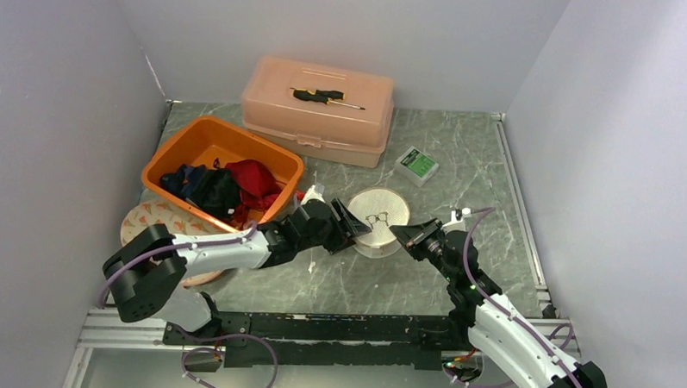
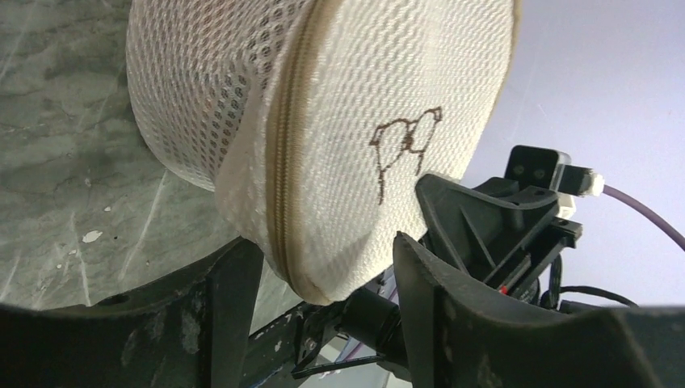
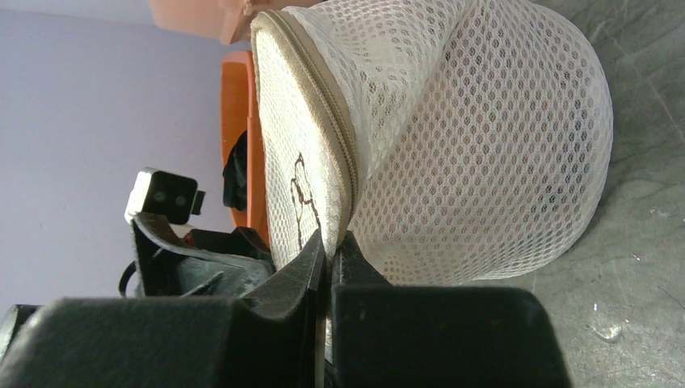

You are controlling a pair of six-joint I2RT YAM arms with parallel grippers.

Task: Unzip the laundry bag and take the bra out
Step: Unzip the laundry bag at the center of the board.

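The laundry bag point(image 1: 378, 214) is a round white mesh pouch with a beige zipper point(image 2: 283, 162) round its rim and a brown bra outline stitched on its flat face point(image 2: 408, 145). It is held up off the table between both arms. My right gripper point(image 1: 405, 235) point(image 3: 329, 238) is shut on the rim of the bag point(image 3: 485, 145) beside the zipper point(image 3: 335, 137). My left gripper point(image 1: 356, 229) point(image 2: 323, 250) is open, its two fingers straddling the opposite edge of the bag point(image 2: 363, 121). The zipper looks closed. The bra itself is hidden.
An orange bin point(image 1: 195, 141) holding dark and red clothes sits to the left, over a round patterned mat point(image 1: 149, 217). A pink toolbox point(image 1: 317, 111) with a screwdriver point(image 1: 326, 97) on its lid stands at the back. A small green box point(image 1: 417, 165) lies right of it.
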